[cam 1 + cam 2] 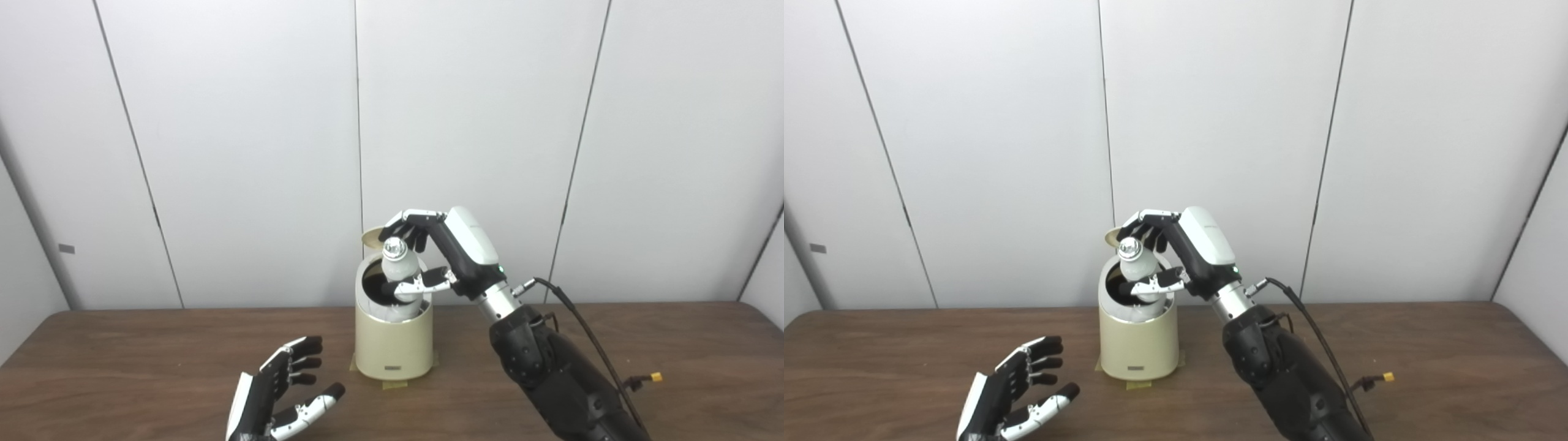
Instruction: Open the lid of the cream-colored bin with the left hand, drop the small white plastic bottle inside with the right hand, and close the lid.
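Note:
The cream-colored bin (393, 349) stands on the table's middle, taped down, with its lid (372, 236) tipped up at the back and the dark opening showing. My right hand (438, 251) is shut on the small white plastic bottle (400, 268) with a silver cap, holding it upright in the bin's mouth, its lower part inside the rim. My left hand (278, 392) is open and empty, palm facing right, low over the table in front and to the left of the bin, apart from it.
The brown wooden table (153, 349) stretches to both sides. A black cable with a yellow connector (655, 376) hangs off my right forearm. White wall panels stand close behind the bin.

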